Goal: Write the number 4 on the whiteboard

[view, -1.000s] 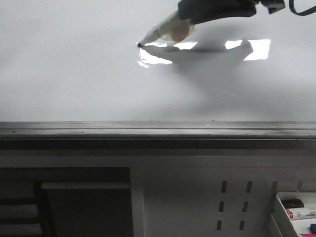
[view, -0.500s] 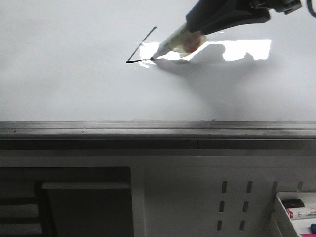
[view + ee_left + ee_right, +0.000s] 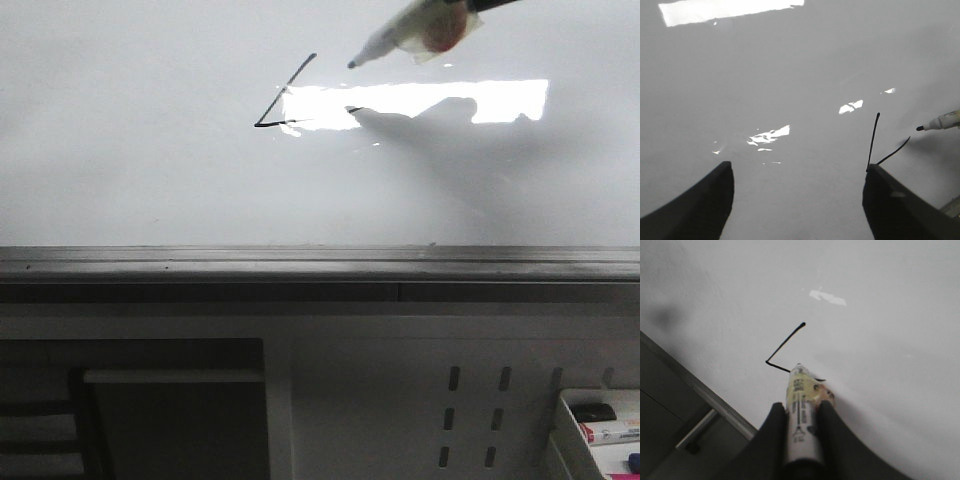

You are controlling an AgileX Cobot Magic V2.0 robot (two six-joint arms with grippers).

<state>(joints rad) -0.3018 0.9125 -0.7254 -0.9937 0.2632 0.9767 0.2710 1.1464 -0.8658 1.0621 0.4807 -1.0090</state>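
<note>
The whiteboard (image 3: 150,170) fills the upper front view. On it the number 4 (image 3: 286,90) shows as a slanted black stroke joined at its low end to a short crossbar; no vertical stem shows. The strokes also show in the left wrist view (image 3: 873,142) and the right wrist view (image 3: 785,342). My right gripper (image 3: 801,407) is shut on a white marker (image 3: 801,385). The marker (image 3: 400,35) hangs above the board, tip off the surface, right of the slanted stroke. My left gripper (image 3: 799,167) is open and empty over bare board left of the strokes.
A grey metal rail (image 3: 300,265) runs along the board's near edge. Below it is a grey perforated panel (image 3: 470,410). A white tray (image 3: 568,430) with spare markers stands at the bottom right. A bright rectangular glare (image 3: 420,100) lies beside the strokes.
The marker drew the slanted stroke and the crossbar, then lifted off the board and moved up and to the right. The right gripper has risen almost out of the front view.
</note>
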